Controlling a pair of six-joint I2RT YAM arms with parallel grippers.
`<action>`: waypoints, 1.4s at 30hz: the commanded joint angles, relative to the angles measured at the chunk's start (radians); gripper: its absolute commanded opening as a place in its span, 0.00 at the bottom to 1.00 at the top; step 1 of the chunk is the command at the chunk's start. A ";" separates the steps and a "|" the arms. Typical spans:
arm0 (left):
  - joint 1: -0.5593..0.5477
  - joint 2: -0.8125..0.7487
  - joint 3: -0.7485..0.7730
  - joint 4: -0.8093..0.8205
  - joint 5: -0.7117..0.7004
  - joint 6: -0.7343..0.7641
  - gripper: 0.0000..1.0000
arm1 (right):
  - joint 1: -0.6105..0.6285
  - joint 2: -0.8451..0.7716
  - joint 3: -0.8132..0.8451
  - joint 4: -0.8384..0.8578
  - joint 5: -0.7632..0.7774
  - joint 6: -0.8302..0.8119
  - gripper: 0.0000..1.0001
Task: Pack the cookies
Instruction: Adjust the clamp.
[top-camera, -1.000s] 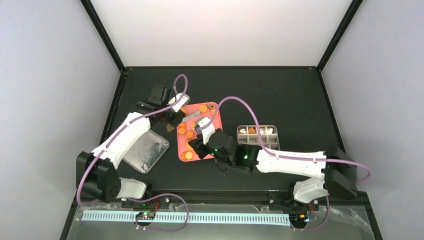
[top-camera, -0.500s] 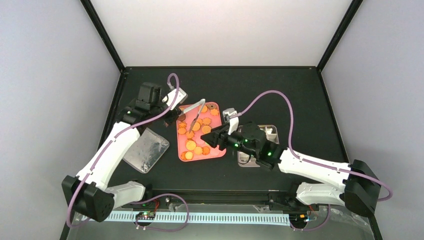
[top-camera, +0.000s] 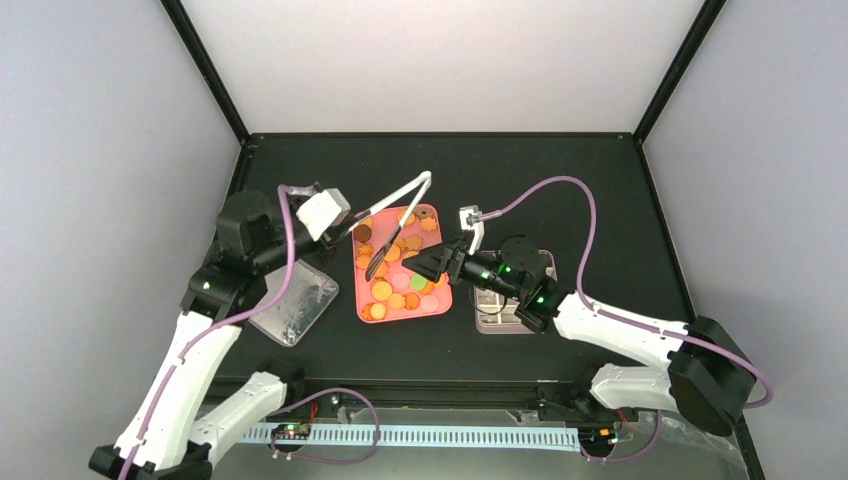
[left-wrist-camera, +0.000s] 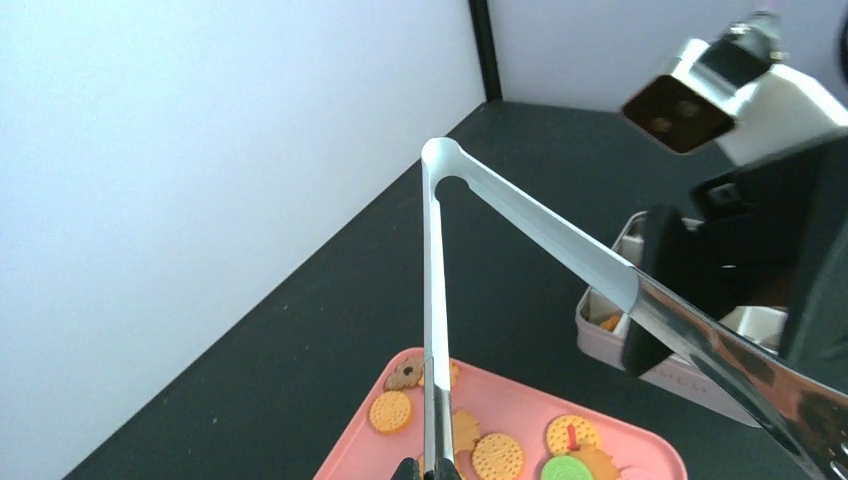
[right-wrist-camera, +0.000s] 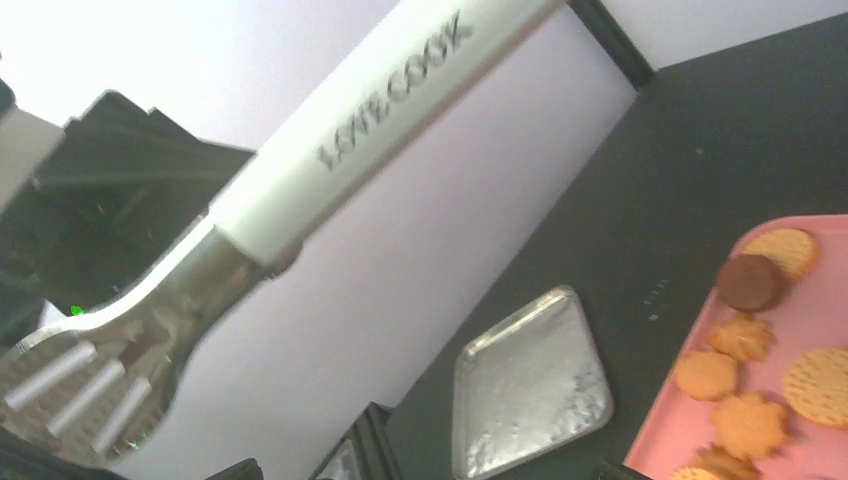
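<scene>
On the left, rises from the near corner, bends inward at the wrist and ends in the left gripper (top-camera: 345, 227), clenched tight on one blade of the long metal tongs (left-wrist-camera: 432, 300) well away from their hinge, with that hinge pointing toward the back wall and the two blades splayed in a V above the pink tray (top-camera: 360, 300). On the right, stretches low from the near-right base across the metal tin (top-camera: 492, 318) and stops with the right gripper (top-camera: 425, 270) at the tray's right-hand edge, jaws spread wide, one dark finger (left-wrist-camera: 668, 245) just beside the white-handled blade; cannot tell whether touching it. Underneath, a black table (top-camera: 600, 190), boxed in by a white back wall, pale grey side walls and black corner posts; left of the tray, a shiny lid (top-camera: 300, 295) flat on the black, partly under the left forearm. As for the cookies (top-camera: 383, 290): scattered flat over the pink tray, mostly orange and golden, one green, a dark brown one toward the far end, under the tongs, just beside the spread right fingers and near the clenched left gripper at the tray's far-left corner.
</scene>
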 joint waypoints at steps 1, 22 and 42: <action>-0.010 -0.085 -0.065 0.091 0.091 0.018 0.02 | -0.007 0.027 0.034 0.177 -0.083 0.069 0.88; -0.041 -0.229 -0.185 0.247 0.067 0.098 0.02 | -0.046 0.130 0.061 0.349 -0.064 0.247 0.88; -0.102 -0.261 -0.236 0.239 0.047 0.119 0.01 | -0.050 0.212 0.194 0.319 -0.124 0.228 0.41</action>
